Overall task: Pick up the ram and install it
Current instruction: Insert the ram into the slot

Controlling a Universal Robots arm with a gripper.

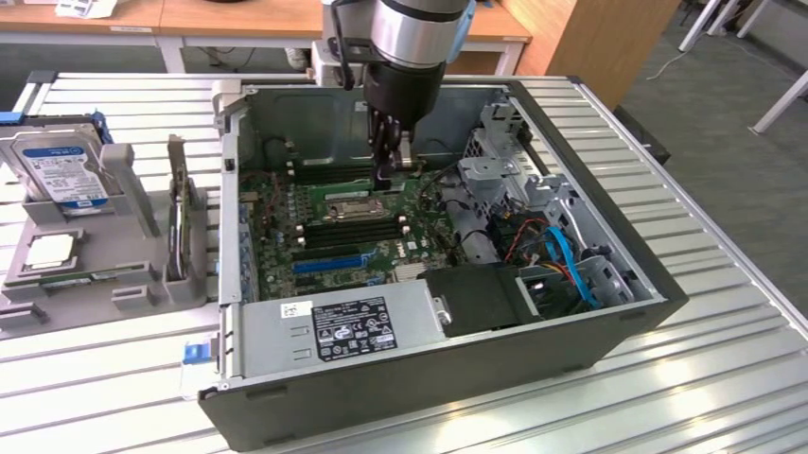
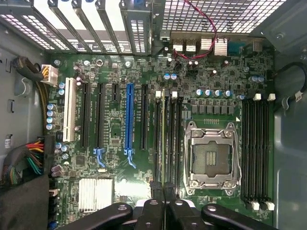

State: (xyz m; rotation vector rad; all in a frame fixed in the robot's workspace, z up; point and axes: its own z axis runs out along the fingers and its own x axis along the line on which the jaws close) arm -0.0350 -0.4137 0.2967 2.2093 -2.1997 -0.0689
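1. Held edge-on above the motherboard [image 2: 114,136]: the ram [image 2: 163,139], in the gripper [image 2: 163,191], long axis running straight away from it.
2. Gripper jaws: pressed together on the ram's near end, holding it.
3. Processor socket [image 2: 211,158]: just beside the ram.

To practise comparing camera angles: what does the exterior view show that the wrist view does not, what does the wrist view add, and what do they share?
The exterior view adds the hard drive and square chip in a grey stand beside the computer case, the power supply box, blue cables and the arm. The wrist view adds the vent grille, a red wire and the coloured wire bundle. Both share the green circuit board, the processor socket and the hand, shut on the ram stick lined up with the black slots.
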